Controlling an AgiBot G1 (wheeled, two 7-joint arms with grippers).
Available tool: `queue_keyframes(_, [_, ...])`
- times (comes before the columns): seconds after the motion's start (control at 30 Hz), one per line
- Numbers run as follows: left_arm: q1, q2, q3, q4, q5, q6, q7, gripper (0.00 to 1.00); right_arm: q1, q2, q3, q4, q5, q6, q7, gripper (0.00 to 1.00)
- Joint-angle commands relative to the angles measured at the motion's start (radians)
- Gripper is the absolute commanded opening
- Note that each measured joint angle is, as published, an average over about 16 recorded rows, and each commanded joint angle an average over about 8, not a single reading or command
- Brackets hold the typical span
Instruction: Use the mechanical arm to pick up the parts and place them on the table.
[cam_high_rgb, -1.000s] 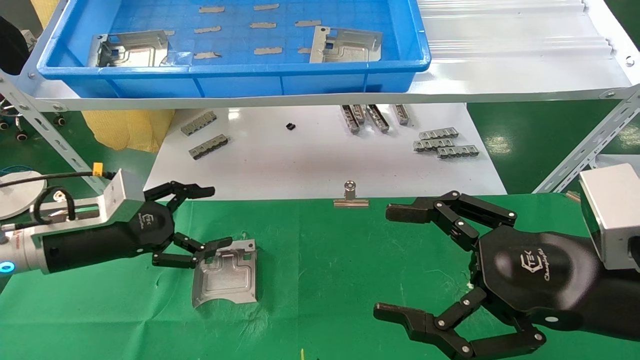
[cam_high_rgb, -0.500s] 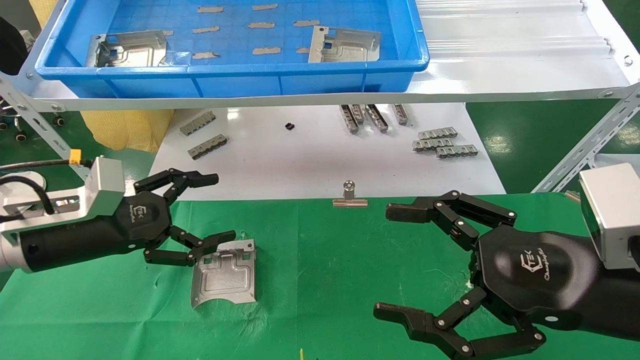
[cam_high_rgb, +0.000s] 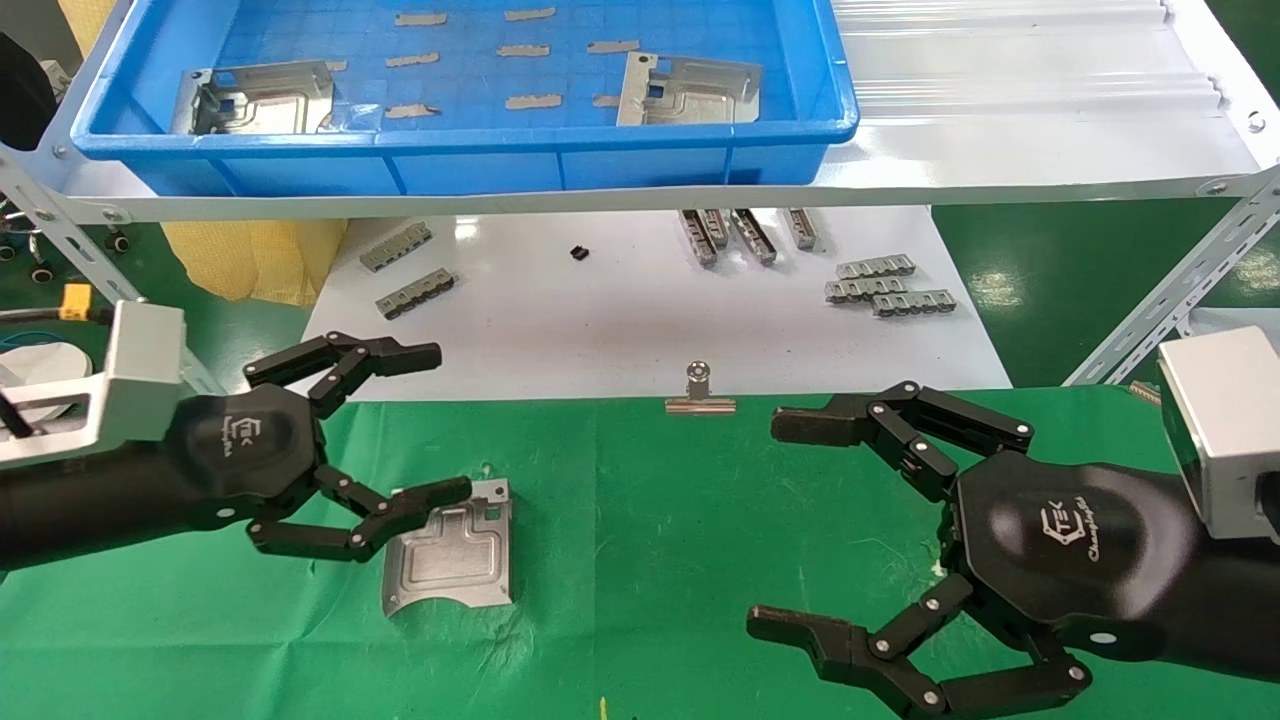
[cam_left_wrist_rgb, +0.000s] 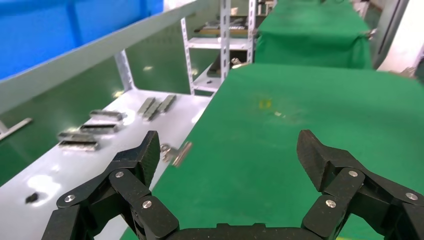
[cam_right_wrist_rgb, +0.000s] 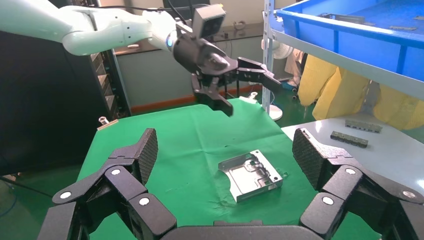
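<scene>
One silver part (cam_high_rgb: 450, 555) lies flat on the green table (cam_high_rgb: 650, 520), bent edge toward the white board. My left gripper (cam_high_rgb: 445, 421) is open and empty; its lower finger overlaps the plate's far left corner in the head view. The right wrist view shows this gripper (cam_right_wrist_rgb: 230, 87) raised well above the cloth, clear of the part (cam_right_wrist_rgb: 250, 175). Its own camera sees its gripper (cam_left_wrist_rgb: 231, 150) over bare cloth (cam_left_wrist_rgb: 280, 125). Two more parts (cam_high_rgb: 255, 98) (cam_high_rgb: 690, 90) rest in the blue tray (cam_high_rgb: 480, 165). My right gripper (cam_high_rgb: 780, 525) hangs open and empty at the right, its gripper (cam_right_wrist_rgb: 226, 150) facing the plate.
A white board (cam_high_rgb: 620, 320) behind the cloth carries grey ribbed bars (cam_high_rgb: 885, 285) and a small black piece (cam_high_rgb: 579, 253). A binder clip (cam_high_rgb: 700, 395) holds the cloth's edge. The tray's shelf (cam_high_rgb: 1000, 150) overhangs the board, with slanted metal struts (cam_high_rgb: 1170, 300) at both sides.
My left gripper has risen off the plate, still open. The plate stays on the cloth. The right arm has not moved.
</scene>
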Motion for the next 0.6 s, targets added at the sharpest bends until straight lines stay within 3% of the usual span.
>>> queue_keyframes(0.03, [0.019,-0.013,-0.012,-0.045,-0.012,-0.003,-0.030,1.00,0.000,0.000,0.000,0.000,0.000,0.000,0.000,1.00])
queue_keyframes(0.6, [0.177,-0.119,-0.115,-0.425,-0.118,-0.027,-0.284,1.00,0.000,0.000,0.000,0.000,0.000,0.000,0.000,1.00])
